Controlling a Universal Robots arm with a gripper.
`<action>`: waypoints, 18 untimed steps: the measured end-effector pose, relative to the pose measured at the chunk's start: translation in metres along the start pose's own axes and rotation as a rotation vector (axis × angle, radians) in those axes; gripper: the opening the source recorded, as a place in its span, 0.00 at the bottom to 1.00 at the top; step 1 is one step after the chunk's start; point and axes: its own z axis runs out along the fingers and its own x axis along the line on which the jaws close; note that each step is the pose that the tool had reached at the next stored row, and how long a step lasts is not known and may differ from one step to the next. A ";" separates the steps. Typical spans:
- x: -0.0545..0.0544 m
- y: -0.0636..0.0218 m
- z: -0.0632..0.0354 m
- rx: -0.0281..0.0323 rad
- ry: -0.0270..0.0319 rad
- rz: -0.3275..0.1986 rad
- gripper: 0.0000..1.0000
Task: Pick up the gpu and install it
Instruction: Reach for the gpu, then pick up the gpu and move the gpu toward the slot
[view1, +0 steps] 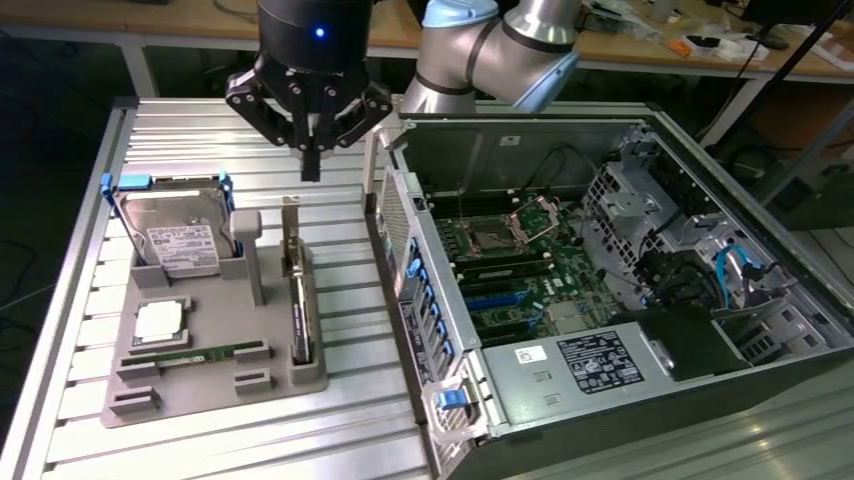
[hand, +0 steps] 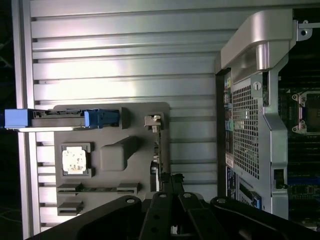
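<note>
On slatted metal table (view1: 200, 130), tray (view1: 200, 388) with upright gpu (view1: 299, 300); workbenches (view1: 134, 18) behind

gpu (view1: 298, 295) upright in tray (view1: 200, 402) slot (claw (view1: 310, 172) above), computer case (view1: 390, 215) at exterior view's right.

One each — gpu (view1: 299, 300), hard drive (view1: 180, 243), processor chip (view1: 159, 320), memory stick (view1: 187, 355), computer case (view1: 507, 145).

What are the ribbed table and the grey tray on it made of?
The table looks like bare aluminium: pale silvery slats with a soft sheen and long straight grooves. The grey tray seems to be matte plastic, perhaps printed or moulded: dull even colour, no glint, blocky slots.
</note>
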 end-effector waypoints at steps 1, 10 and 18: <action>0.001 0.0000 0.0001 0.0000 -0.0001 0.000 0.11; 0.007 -0.0002 0.0003 0.0000 0.0000 -0.001 0.11; 0.007 -0.0003 0.0003 0.0000 -0.0001 -0.001 0.11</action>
